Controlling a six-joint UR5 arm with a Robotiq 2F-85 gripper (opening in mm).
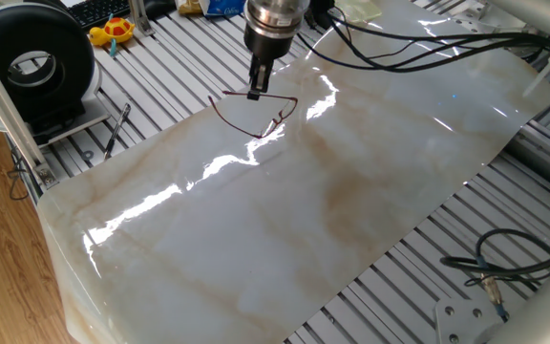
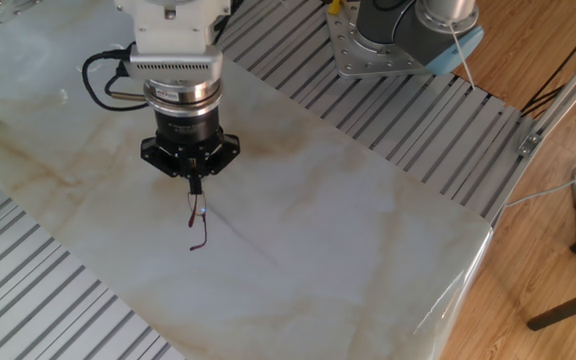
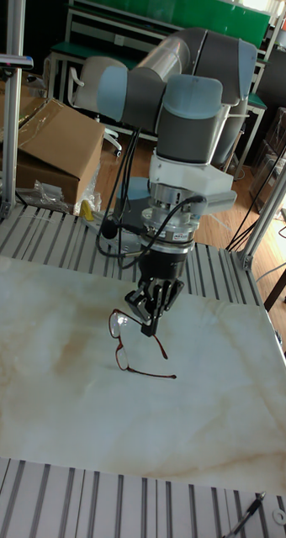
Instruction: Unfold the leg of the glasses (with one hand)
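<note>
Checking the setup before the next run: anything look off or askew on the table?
Nothing damaged or spilled. One oddity: the glasses do not lie flat on the marble sheet. The claw is shut on one temple, holding the glasses up, while the other temple hangs splayed above the sheet.

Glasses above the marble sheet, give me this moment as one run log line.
hand: shut on glasses temple | glasses: in the air above marble sheet, both legs open | carrying glasses: underway
</note>
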